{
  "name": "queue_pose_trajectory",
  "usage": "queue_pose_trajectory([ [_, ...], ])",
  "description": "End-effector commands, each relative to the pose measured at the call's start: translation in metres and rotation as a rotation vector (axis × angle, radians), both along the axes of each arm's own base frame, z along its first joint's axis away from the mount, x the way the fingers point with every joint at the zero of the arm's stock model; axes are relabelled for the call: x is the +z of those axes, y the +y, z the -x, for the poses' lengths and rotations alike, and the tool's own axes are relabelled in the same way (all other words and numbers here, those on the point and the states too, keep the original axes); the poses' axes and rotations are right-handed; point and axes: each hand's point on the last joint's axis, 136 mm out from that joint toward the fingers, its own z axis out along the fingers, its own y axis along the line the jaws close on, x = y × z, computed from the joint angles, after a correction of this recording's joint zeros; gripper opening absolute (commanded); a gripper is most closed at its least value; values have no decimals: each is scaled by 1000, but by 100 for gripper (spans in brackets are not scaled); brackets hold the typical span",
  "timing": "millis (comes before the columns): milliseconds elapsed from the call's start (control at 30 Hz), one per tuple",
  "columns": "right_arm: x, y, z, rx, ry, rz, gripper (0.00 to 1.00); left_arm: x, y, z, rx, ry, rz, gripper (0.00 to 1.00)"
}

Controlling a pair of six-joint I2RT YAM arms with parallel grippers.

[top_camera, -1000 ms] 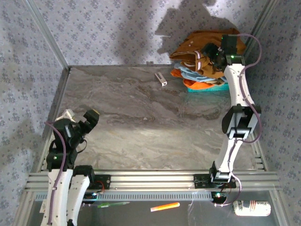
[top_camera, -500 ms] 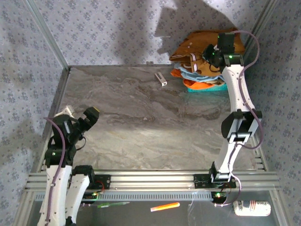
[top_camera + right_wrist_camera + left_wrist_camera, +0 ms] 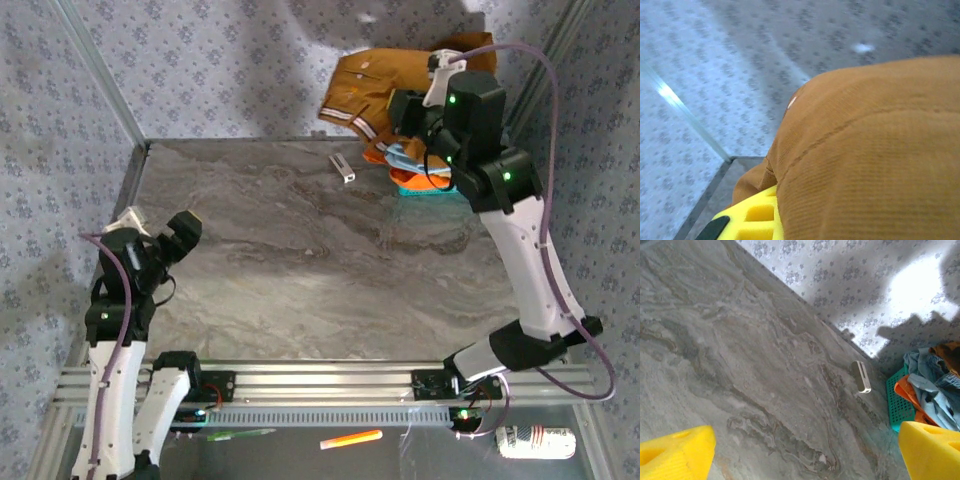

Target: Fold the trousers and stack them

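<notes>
The mustard-brown trousers [image 3: 365, 92] hang in the air at the back right, lifted off the pile, their pale striped waistband showing along the lower edge. My right gripper [image 3: 405, 108] is shut on the trousers; in the right wrist view the brown cloth [image 3: 875, 160] drapes over one yellow finger [image 3: 752, 220] and hides the rest. My left gripper [image 3: 178, 240] hovers over the left side of the table, open, with nothing between its yellow fingertips [image 3: 675, 450].
A teal basket [image 3: 425, 185] at the back right holds a light blue garment [image 3: 412, 158] and orange cloth [image 3: 378, 155]. A small white object [image 3: 343, 168] lies on the marble table [image 3: 320, 260] beside it. Patterned walls close the back and sides.
My right arm has risen and swung left, pulling the trousers up off the basket pile. The left arm has lifted slightly.
</notes>
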Motion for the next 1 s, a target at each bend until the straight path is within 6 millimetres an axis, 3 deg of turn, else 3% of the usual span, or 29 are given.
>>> queue_pose_trajectory([
  [0,35,20,41,67,-153,54,0,28,6,-1,20,-59,-40,94],
  [133,14,64,73,206,-114,66,0,40,9,-1,35,-70,-38,93],
  [233,-35,102,79,296,1,83,0,44,10,1,42,-64,-39,94],
  [400,-128,182,99,472,217,112,0,41,11,3,48,-43,-42,94],
  [533,-194,225,110,538,374,117,1,31,12,5,47,-10,-49,94],
  [600,-226,246,118,581,456,105,5,26,13,6,51,4,-56,94],
  [633,-238,253,120,588,485,114,14,25,14,7,58,5,-60,94],
  [667,-250,260,123,607,513,125,35,20,16,10,67,25,-68,95],
  [700,-257,264,123,621,530,144,50,18,18,11,76,33,-75,95],
  [767,-261,257,117,607,537,191,60,14,20,12,84,41,-78,96],
  [833,-252,240,108,581,515,213,69,10,16,9,60,55,-75,95],
  [967,-236,175,78,433,472,213,75,-9,-7,-2,-74,128,-70,91],
])
